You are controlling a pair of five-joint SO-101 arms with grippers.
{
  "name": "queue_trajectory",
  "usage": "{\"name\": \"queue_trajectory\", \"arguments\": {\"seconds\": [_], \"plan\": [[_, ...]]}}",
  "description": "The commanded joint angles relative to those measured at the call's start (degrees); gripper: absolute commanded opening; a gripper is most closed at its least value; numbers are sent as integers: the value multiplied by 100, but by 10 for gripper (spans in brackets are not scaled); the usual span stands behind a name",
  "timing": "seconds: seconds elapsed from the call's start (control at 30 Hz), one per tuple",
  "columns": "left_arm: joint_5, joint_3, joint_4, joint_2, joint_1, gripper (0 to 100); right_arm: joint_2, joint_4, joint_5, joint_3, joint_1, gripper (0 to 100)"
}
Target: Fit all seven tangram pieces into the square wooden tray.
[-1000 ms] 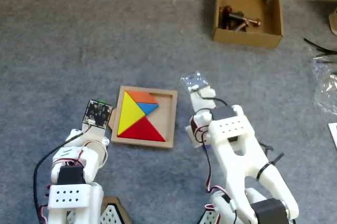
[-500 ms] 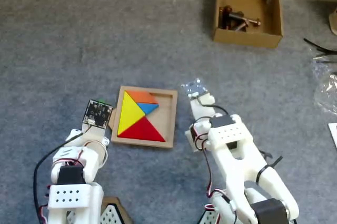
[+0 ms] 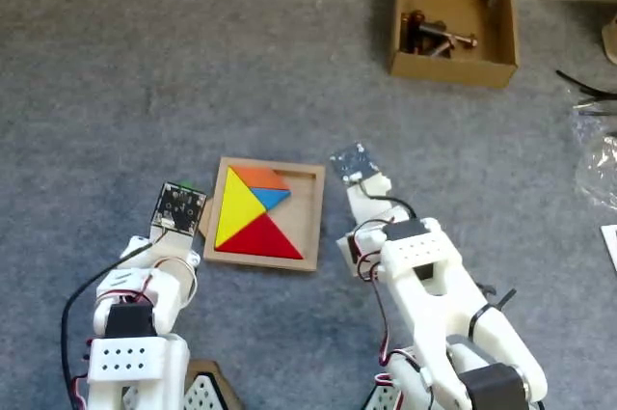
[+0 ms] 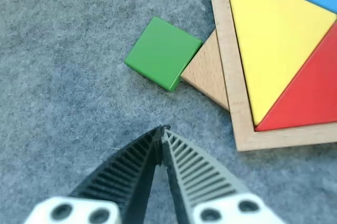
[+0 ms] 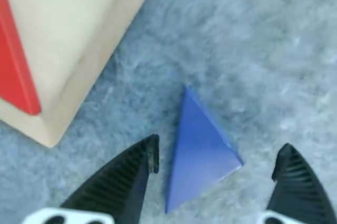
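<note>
Wooden tray (image 3: 310, 219) on the grey carpet (image 3: 116, 92), between the two arms. Four pieces are seated: one orange piece (image 3: 258, 177), one light blue piece (image 3: 271, 198), one yellow piece (image 3: 236, 207), one red piece (image 3: 262, 236). The right part of the tray is bare.

Three pieces look left to place:
- One green square (image 4: 163, 52), just left of the tray.
- One plain wood triangle (image 4: 208, 71), touching the square and the tray's rim.
- One dark blue triangle (image 5: 200, 150), off the tray's near right corner.

Left gripper (image 4: 160, 132): tips together, empty, near the square. Right gripper (image 5: 218, 155): fingers apart either side of the dark blue triangle, not clamped.
</note>
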Motion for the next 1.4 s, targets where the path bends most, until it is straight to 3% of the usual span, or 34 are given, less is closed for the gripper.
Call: {"name": "queue_trajectory", "arguments": {"seconds": [0.0,0.7,0.87,1.37], "plan": [[-44,127,18,-84,66,7,-207,-171,88,-13,31,304],[-44,127,18,-84,66,7,-207,-400,88,286,31,273],[-44,127,18,-84,66,7,-207,-391,88,286,31,215],[-44,127,18,-84,66,7,-207,-374,88,303,31,212]]}}
